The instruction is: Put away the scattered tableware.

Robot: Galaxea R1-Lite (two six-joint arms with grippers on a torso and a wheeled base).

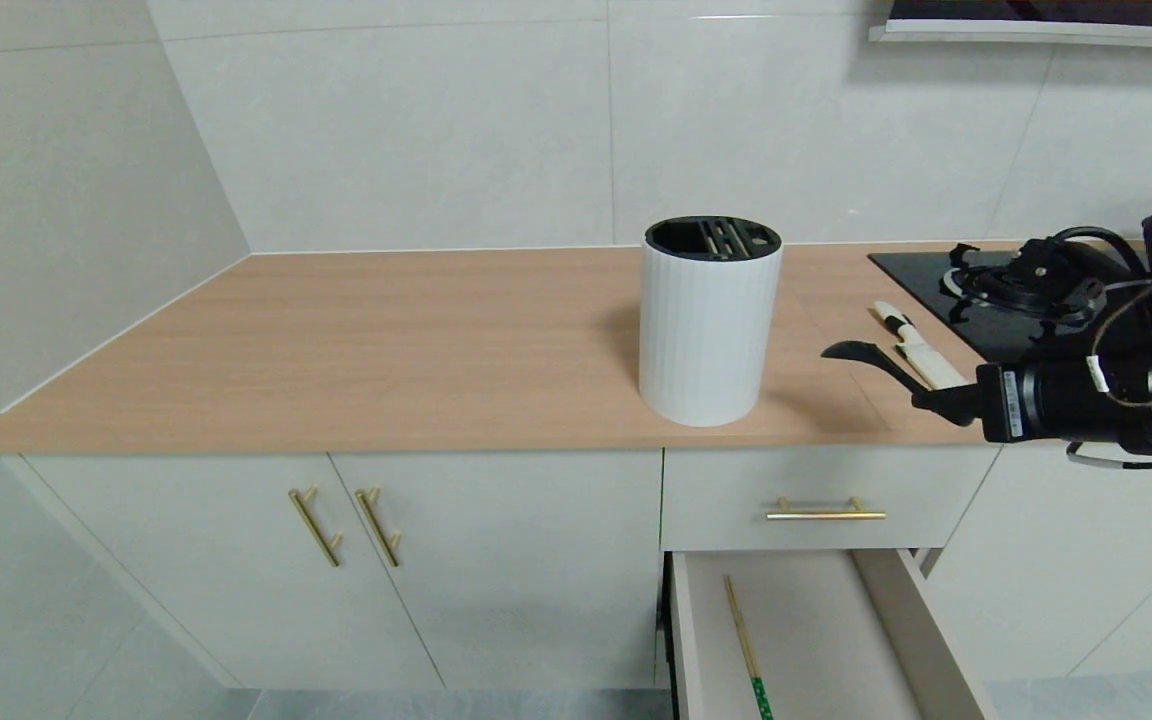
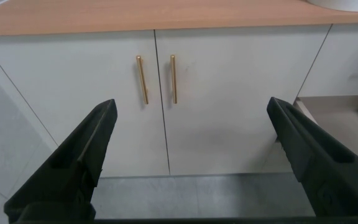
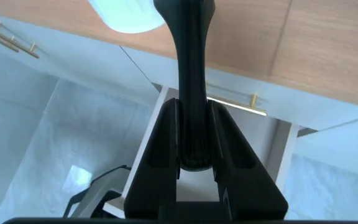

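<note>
While right gripper clamps a black spoon over the counter edge — near the white holder | left gripper spread wide, facing cabinet doors | knife on counter by the stove | chopstick in pulled-out drawer

White ribbed holder, black spoon

The right arm comes in from the right of the scene and lies level, pointing left. The right gripper has its fingers clamped tight on the handle of a black spoon, which sticks out leftward. The left gripper is held low, facing forward, its fingers spread wide apart.
</note>
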